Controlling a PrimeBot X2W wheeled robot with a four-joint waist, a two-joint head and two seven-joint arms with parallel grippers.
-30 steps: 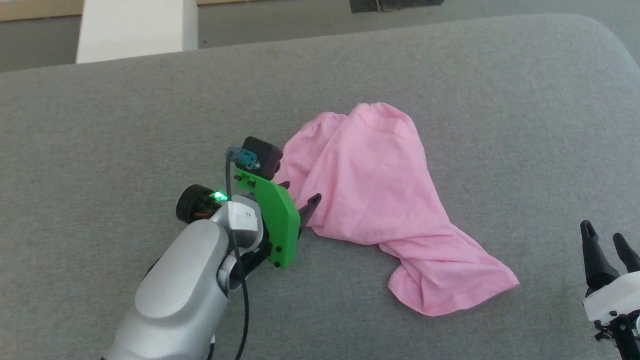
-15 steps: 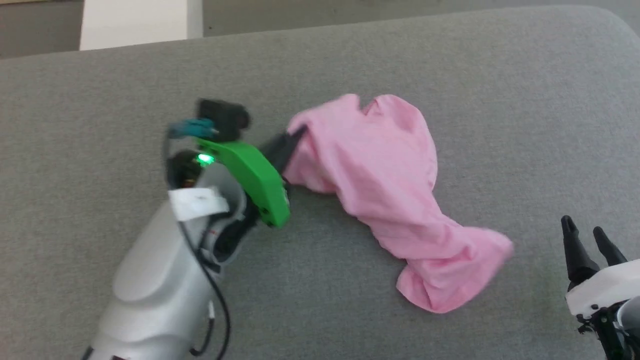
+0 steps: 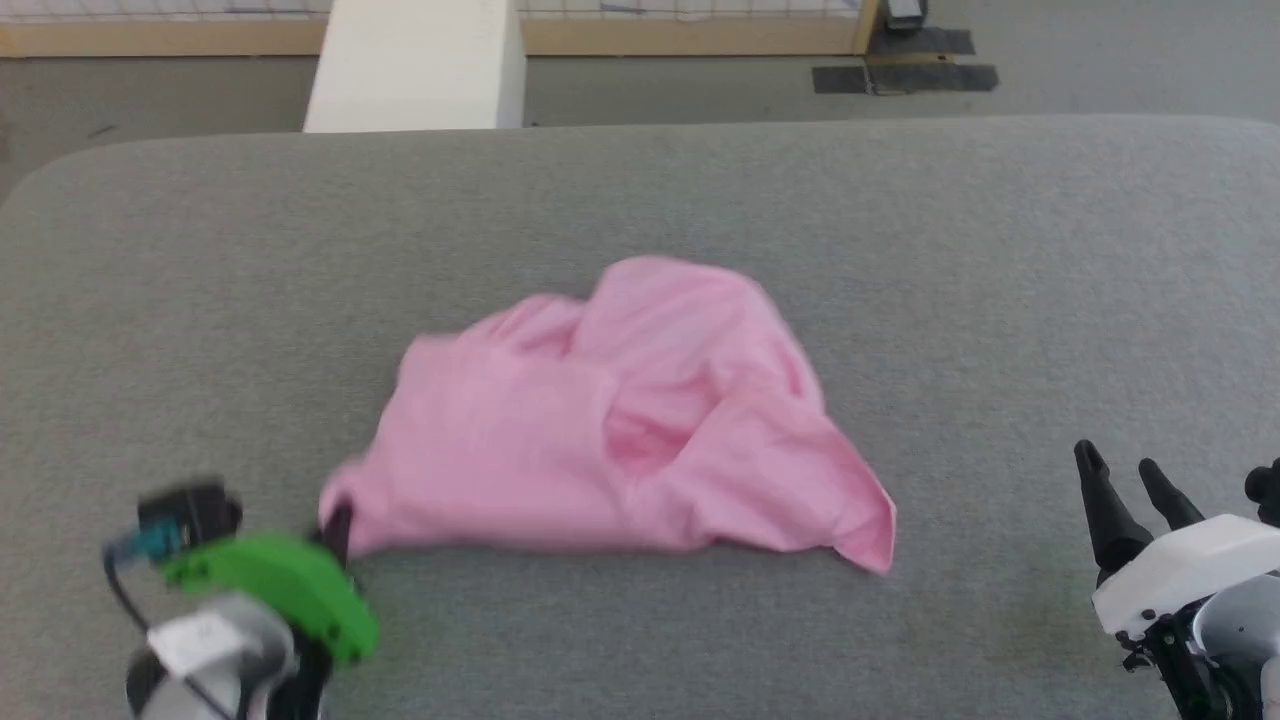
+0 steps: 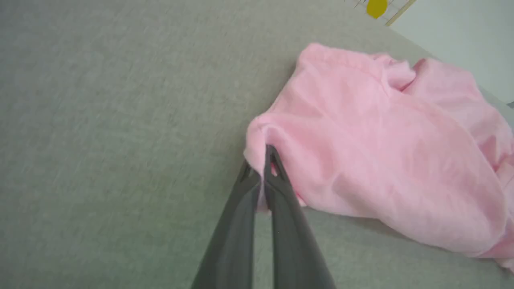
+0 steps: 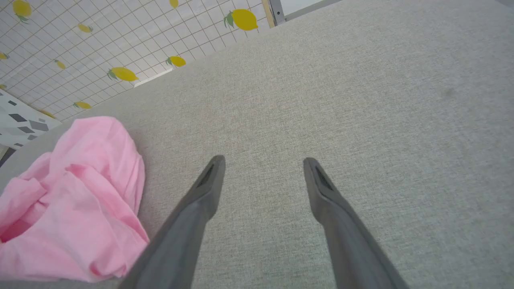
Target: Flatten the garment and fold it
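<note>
The left pincer is pressed together on a fold at one corner of the garment. In the left wrist view, pink cloth shows between its two dark fingers and bunches around their tips. In the head view this pincer sits at the near left, low over the grey cushion, with a green bracket on its wrist blurred behind it.

From that pinched corner the garment spreads to the right across the middle of the cushion. Its long axis runs left to right. The near edge lies fairly straight and ends in a pointed corner at the near right. The far side rises in a rumpled hump, with loose folds and a shallow hollow in the middle. The cloth looks soft-edged in the head view, so finer detail cannot be made out.

The right pincer is at the near right, well apart from the garment, with its fingers spread wide. In the right wrist view, this pincer has only bare cushion between its tips, and the garment lies heaped off to the side.

Past the cushion's far edge are a white block and grey floor. A tiled wall with lemon prints shows in the right wrist view.
</note>
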